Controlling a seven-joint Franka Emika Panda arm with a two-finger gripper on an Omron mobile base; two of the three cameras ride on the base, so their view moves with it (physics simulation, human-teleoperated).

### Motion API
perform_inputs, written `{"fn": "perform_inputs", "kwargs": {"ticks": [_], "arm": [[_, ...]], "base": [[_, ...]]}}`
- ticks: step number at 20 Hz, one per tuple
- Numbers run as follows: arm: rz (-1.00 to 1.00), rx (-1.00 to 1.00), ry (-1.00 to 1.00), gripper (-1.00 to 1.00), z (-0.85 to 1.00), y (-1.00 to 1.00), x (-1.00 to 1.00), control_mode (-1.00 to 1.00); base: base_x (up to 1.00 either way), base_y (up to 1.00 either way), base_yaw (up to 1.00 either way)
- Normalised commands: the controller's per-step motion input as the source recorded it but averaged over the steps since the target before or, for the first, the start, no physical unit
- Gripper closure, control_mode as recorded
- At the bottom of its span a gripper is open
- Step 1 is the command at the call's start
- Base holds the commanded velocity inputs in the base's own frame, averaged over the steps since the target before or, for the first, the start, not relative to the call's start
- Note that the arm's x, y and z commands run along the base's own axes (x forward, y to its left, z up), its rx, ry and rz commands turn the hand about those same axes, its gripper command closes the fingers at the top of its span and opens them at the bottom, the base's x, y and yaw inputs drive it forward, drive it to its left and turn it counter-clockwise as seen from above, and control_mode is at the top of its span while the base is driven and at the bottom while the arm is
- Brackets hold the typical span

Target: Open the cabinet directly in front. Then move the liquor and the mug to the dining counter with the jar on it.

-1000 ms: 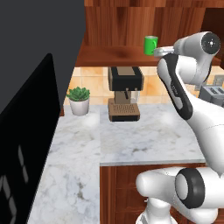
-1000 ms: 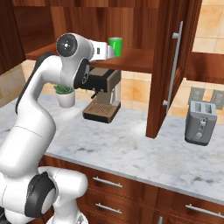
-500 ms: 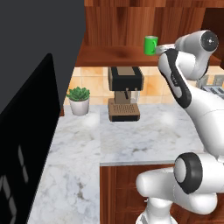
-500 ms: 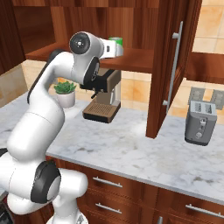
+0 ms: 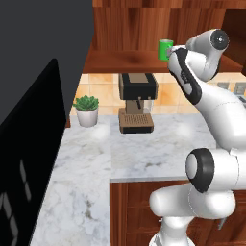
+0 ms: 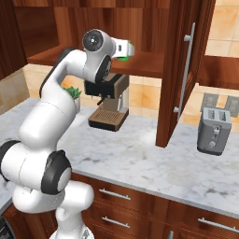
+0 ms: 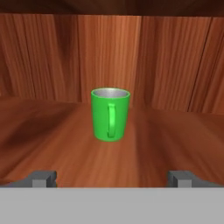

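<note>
The cabinet stands open, its right door point(image 6: 183, 70) swung out with the long grey handle facing the room. A bright green mug point(image 7: 110, 114) stands upright on the wooden shelf point(image 7: 52, 144), its loop handle turned toward me. My gripper point(image 7: 112, 179) is open a short way in front of the mug, level with it, one fingertip at each side and nothing between them. In the base views the hand point(image 6: 122, 48) reaches into the cabinet right beside the mug point(image 5: 165, 49). The liquor, the dining counter and the jar are out of view.
Under the cabinet, a brown coffee machine point(image 5: 137, 103) stands on the marble worktop point(image 5: 144, 153) with a potted plant point(image 5: 87, 109) to its left. A toaster point(image 6: 214, 130) sits right of the open door. A tall black appliance point(image 5: 29, 144) walls the left side.
The arm has pushed further into the cabinet, bringing the hand closer to the mug. The jaws have stayed open and the mug has not moved.
</note>
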Motion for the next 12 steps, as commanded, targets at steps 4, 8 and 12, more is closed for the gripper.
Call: {"fn": "perform_inputs", "kwargs": {"ticks": [4, 8, 12], "arm": [[0.0, 0.0, 0.05, -1.0, 0.01, 0.0, 0.5, -1.0], [0.0, 0.0, 0.02, -1.0, 0.02, 0.0, 0.43, -1.0], [0.0, 0.0, 0.01, -1.0, 0.01, 0.0, 0.41, -1.0]], "base": [[0.0, 0.0, 0.0], [0.0, 0.0, 0.0], [0.0, 0.0, 0.0]]}}
